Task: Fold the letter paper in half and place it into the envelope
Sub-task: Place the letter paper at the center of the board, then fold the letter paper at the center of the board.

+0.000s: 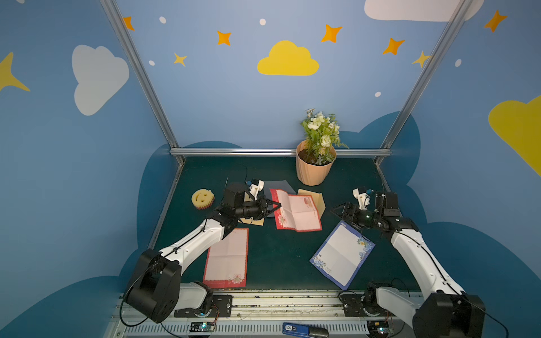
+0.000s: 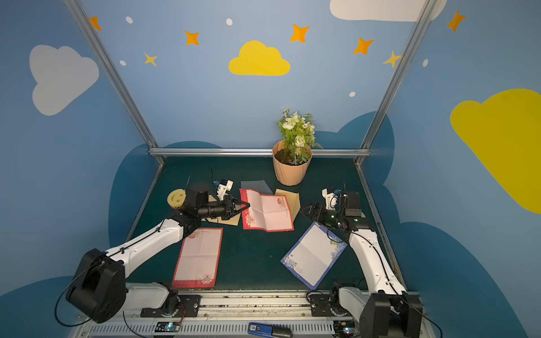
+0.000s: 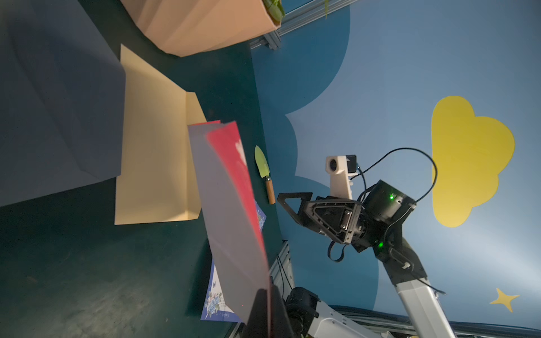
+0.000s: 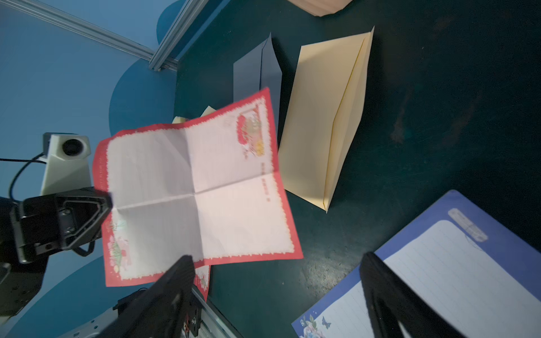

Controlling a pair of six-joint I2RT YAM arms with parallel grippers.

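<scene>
The red-bordered letter paper is unfolded, creased into quarters, and held lifted over the middle of the green table. My left gripper is shut on the middle of its left edge; the sheet stands edge-on in the left wrist view. A cream envelope lies flat just behind and right of the paper, partly covered by it. My right gripper hangs open and empty to the right of the paper, apart from it.
A blue-bordered sheet lies under my right arm, and a second red-bordered sheet lies front left. A grey envelope, another cream envelope, a smiley sponge, a flower pot and a small trowel sit further back.
</scene>
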